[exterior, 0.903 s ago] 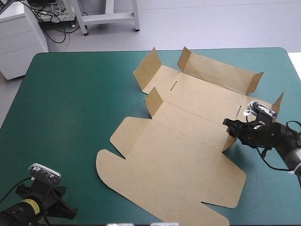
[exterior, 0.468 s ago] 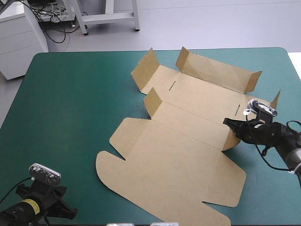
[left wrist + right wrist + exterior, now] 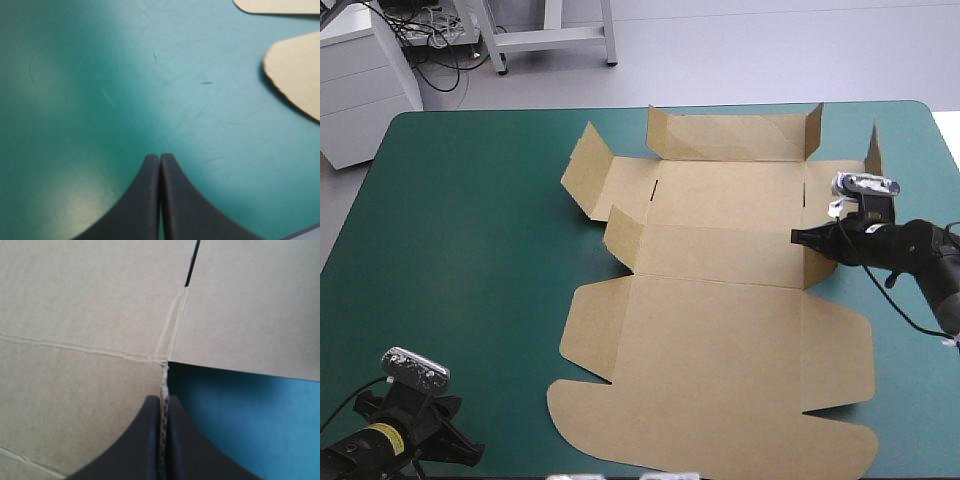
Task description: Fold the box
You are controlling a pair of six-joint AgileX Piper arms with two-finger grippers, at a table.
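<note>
Box [image 3: 720,330] newly square-on, pinched edge half behind right claw [image 3: 797,237]

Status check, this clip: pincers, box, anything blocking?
Right pincer shut on the box, right edge. Left pincer shut, empty, over the teal-green cover. Box mostly flat, far flaps raised. No obstruction seen.

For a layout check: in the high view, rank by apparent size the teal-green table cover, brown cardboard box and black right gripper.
Largest: teal-green table cover.
Next: brown cardboard box.
Smallest, clearly: black-fingered right gripper.
</note>
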